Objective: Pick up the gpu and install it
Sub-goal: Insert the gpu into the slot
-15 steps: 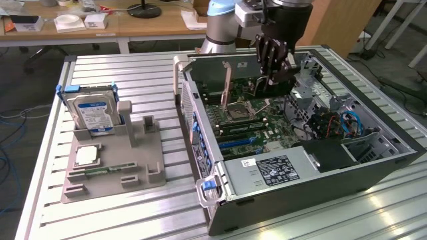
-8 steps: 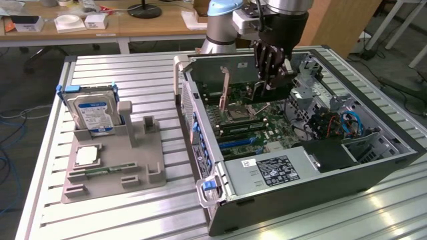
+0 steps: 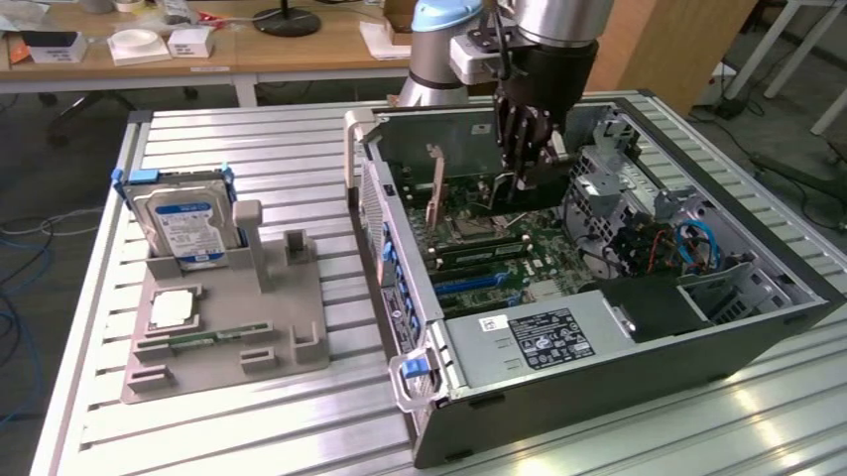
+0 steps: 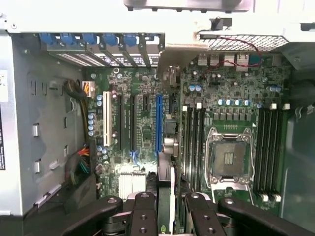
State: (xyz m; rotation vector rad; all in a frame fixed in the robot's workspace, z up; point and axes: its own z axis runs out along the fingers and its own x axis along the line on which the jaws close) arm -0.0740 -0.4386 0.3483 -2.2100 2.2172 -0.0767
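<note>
The flat printed motherboard (image 4: 142, 132) is green, with one long blue plastic slot (image 4: 158, 123), one white plastic slot (image 4: 106, 120) and black ones between. The metal gripper (image 4: 170, 201) is black, and the thin gpu card (image 4: 165, 172) is dark. The silver hard drive (image 3: 170, 186) wears a blue-and-white label (image 3: 185, 226). The ribbed aluminium table (image 3: 238, 139) is striped pale grey.

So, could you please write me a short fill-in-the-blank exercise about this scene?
1. The gripper holding the gpu is ____ the open computer case.
2. The hard drive stands ____ in the grey holder.
3. The motherboard slot nearest the gpu is coloured ____.
Missing words: inside; upright; blue.
</note>
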